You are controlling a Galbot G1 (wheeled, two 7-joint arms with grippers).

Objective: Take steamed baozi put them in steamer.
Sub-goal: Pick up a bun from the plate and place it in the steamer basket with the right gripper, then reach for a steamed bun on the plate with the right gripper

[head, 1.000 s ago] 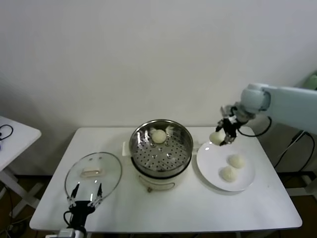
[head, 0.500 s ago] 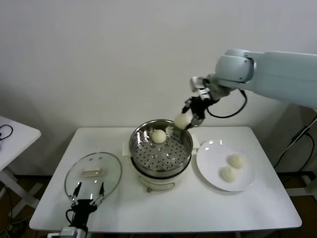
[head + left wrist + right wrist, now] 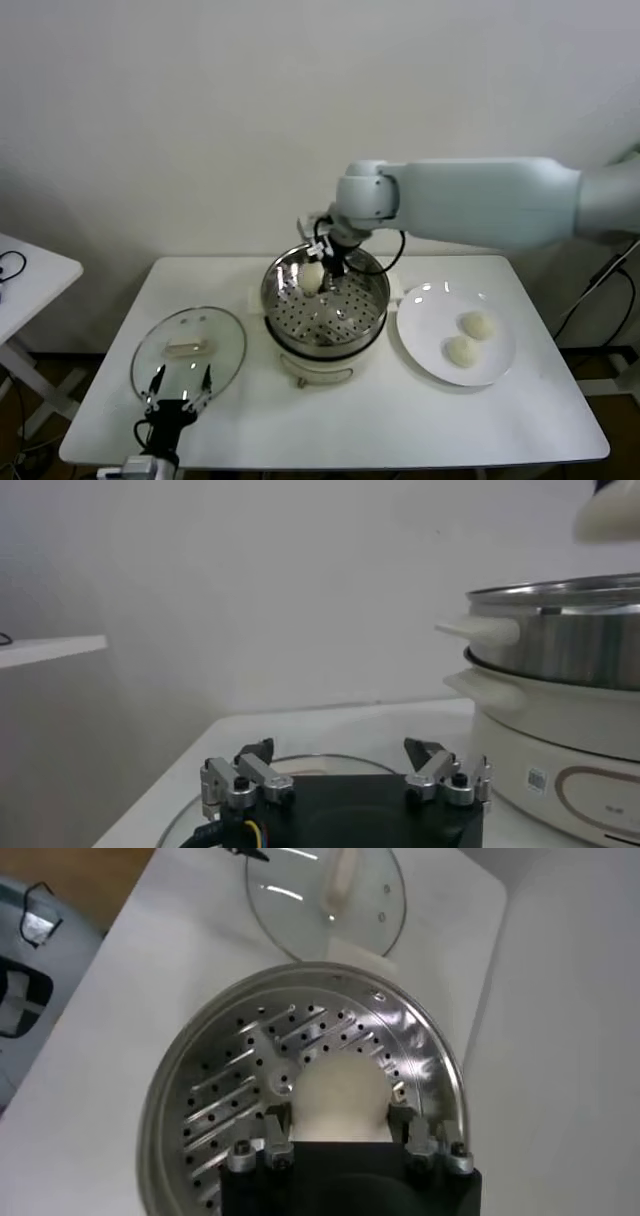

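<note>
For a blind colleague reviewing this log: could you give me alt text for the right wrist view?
The right pincer holds a cream-white baozi above the steamer, over its perforated steel tray. Beyond the pot, a glass lid lies flat on the white table.

I can read no words, brand names or numbers anywhere in my views. The cream base of the steamer carries a small square mark and an oval outlined panel on its front, seen from my left wrist, but neither shows legible text.
</note>
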